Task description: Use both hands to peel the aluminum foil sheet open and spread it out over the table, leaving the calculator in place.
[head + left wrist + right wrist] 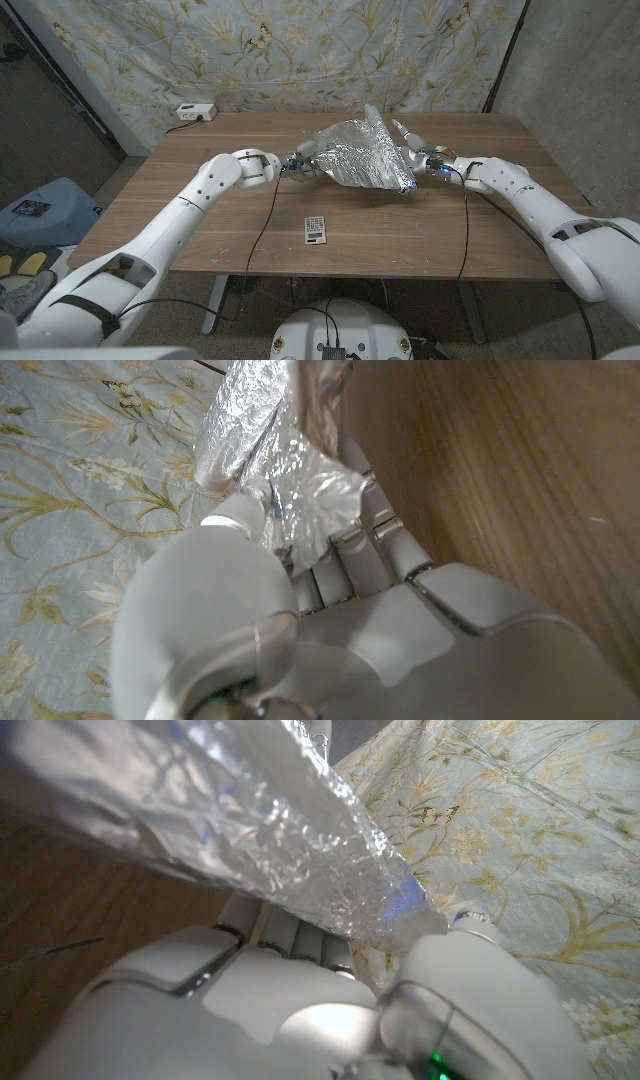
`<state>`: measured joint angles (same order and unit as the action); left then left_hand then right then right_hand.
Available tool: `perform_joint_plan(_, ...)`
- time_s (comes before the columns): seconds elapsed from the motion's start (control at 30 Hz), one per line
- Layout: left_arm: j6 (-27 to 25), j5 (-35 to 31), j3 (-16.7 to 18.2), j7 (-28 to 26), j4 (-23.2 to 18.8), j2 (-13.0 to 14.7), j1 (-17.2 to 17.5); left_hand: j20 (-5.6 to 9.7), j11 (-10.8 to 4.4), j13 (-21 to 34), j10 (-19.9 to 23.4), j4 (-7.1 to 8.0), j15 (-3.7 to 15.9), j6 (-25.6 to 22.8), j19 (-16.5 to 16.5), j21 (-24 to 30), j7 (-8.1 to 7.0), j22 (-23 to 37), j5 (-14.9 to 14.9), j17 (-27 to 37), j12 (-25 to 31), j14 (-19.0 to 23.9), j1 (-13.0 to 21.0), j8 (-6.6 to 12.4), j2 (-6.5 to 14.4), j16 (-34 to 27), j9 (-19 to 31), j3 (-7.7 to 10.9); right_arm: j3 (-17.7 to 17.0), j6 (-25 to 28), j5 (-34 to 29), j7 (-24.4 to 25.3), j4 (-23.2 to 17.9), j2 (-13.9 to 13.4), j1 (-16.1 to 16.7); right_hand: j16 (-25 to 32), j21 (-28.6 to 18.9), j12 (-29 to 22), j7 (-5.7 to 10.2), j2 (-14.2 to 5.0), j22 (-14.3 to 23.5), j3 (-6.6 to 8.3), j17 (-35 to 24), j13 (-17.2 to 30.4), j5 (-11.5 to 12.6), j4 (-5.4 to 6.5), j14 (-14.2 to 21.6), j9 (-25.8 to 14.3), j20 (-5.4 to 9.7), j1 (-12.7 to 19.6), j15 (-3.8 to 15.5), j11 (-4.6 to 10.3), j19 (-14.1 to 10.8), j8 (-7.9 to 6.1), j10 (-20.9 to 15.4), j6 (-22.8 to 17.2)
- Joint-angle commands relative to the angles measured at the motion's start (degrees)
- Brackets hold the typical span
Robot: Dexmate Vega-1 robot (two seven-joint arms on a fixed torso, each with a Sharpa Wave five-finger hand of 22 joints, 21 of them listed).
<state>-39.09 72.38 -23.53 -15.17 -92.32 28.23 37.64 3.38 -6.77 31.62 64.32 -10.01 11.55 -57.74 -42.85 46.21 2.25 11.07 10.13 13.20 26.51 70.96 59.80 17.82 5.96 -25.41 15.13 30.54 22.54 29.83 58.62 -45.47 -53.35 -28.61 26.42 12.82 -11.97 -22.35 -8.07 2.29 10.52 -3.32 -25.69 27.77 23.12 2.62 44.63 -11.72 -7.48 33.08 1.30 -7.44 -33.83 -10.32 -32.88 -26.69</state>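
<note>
Your left hand (pixel 300 164) pinches the loose edge and your right hand (pixel 422 158) holds the rolled end of the crumpled silver aluminum foil sheet (pixel 362 152), which is tented above the far middle of the wooden surface (pixel 200 215). Pull apart too hard and it may tear or slip free. The small grey calculator (pixel 316 229) lies near the front edge, well apart from the foil.
</note>
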Motion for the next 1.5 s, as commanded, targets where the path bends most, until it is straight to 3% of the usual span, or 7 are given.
perform_joint_plan(0.03, 0.5, -0.7, 0.0, 0.7, -1.8, 1.6, 0.3, 0.08, -0.58, 0.4, 1.0, 0.12, 0.51, -3.1, 0.4, 0.3, 2.79, 0.1, -0.4, 0.4, 0.4, 0.7, 0.8, 0.2, 0.1, -0.3, 0.1, -0.17, -0.8, -0.4, 0.5, 0.0, 0.2, 0.4, 0.5, 0.2, -0.4, -0.1, 0.04, -0.22, 0.3, -0.39, -0.2, 0.2, 0.4, 0.24, -0.2, -0.1, -0.53, -0.4, 0.09, 0.12, -0.2, -0.35, 0.3, 0.2)
perform_joint_plan(0.53, 0.8, -1.6, 0.0, 1.0, -3.6, 3.3, 0.3, 0.06, -0.65, 1.2, 0.7, 0.44, 0.39, -2.9, 0.9, 0.7, 2.84, 0.0, -0.5, 0.7, 0.6, 0.4, 1.2, 0.02, 0.2, -0.2, 0.4, -0.56, -1.9, -2.7, 1.4, -2.8, 2.5, 1.7, 0.3, -0.2, -0.4, 0.5, 0.84, -0.45, 0.3, -0.91, -0.2, 0.4, 0.9, 0.52, -1.7, 0.0, -1.3, -0.5, -0.26, 0.36, -0.2, -0.4, 1.3, 1.4)
perform_joint_plan(0.67, 0.6, -1.6, 0.2, 0.6, -4.4, 3.8, 0.4, 0.05, -0.71, 1.5, 0.7, 0.56, 0.3, -2.8, 1.0, 0.9, 2.75, 0.0, -0.5, 0.8, 0.7, 0.4, 1.2, -0.02, 0.2, -0.1, 0.5, -0.69, -2.4, -3.5, 1.7, -3.7, 4.0, 2.4, 0.0, -0.5, -0.3, 1.0, 2.11, -0.28, 0.3, -1.34, -0.2, 0.5, 1.1, 0.6, -3.0, 0.0, -1.55, -0.5, -0.61, 0.87, 0.0, -0.43, 2.2, 2.1)
perform_joint_plan(0.93, 0.5, -1.7, 0.5, 0.1, -5.7, 4.9, 0.6, -0.02, -0.64, 1.8, 0.4, 0.63, 0.38, -2.8, 1.2, 1.1, 2.75, 0.0, -0.5, 1.0, 0.7, 0.3, 1.3, -0.09, 0.3, -0.1, 0.6, -0.81, -3.3, -4.7, 2.0, -4.8, 5.6, 3.3, 0.0, -1.3, -0.3, 1.6, 3.13, -0.73, 0.3, -1.74, -0.3, 0.3, 1.5, 0.82, -6.4, 0.0, -1.83, -0.3, -0.83, 2.1, 0.2, -0.73, 2.5, 2.5)
perform_joint_plan(1.1, 0.4, -1.5, 0.7, -0.3, -6.4, 5.3, 0.9, 0.0, -0.89, 1.9, 0.5, 0.68, 0.34, -2.8, 1.4, 1.3, 2.7, -0.1, -0.5, 1.1, 0.8, 0.3, 1.3, -0.15, 0.3, 0.0, 0.7, -0.92, -3.8, -4.8, 2.3, -4.5, 5.2, 3.3, 0.6, -1.2, -0.1, 1.7, 4.12, -1.22, 0.3, -1.73, -0.3, 0.1, 1.7, 0.79, -6.9, 0.1, -1.67, 0.1, -0.17, 3.06, 0.8, -1.06, 2.2, 2.0)
perform_joint_plan(1.3, 0.0, -1.5, 0.6, -0.5, -6.9, 5.8, 0.6, -0.02, -0.69, 1.9, 0.5, 0.76, 0.28, -2.8, 1.6, 1.4, 2.74, -0.1, -0.5, 1.1, 0.8, 0.2, 1.4, -0.21, 0.4, 0.1, 0.8, -0.96, -4.0, -5.2, 2.2, -4.6, 5.4, 3.5, 0.7, -1.0, -0.1, 2.4, 4.15, -1.35, 0.3, -1.83, -0.3, -0.1, 1.9, 0.67, -7.2, 0.1, -1.72, 0.6, -0.31, 2.97, 0.9, -1.04, 3.1, 2.3)
perform_joint_plan(1.5, -0.4, -1.2, 0.6, -0.5, -7.1, 6.1, 0.5, -0.05, -0.72, 1.9, 0.5, 0.79, 0.32, -2.8, 1.7, 1.6, 2.73, -0.1, -0.5, 1.2, 0.7, 0.2, 1.5, -0.19, 0.4, 0.2, 1.0, -1.02, -4.5, -5.1, 2.5, -4.0, 4.9, 3.3, 1.3, -0.9, -0.1, 2.7, 5.38, -1.27, 0.3, -2.05, -0.3, -0.3, 2.0, 0.58, -7.5, 0.1, -1.95, 0.9, -0.39, 3.41, 1.0, -0.99, 3.2, 2.7)
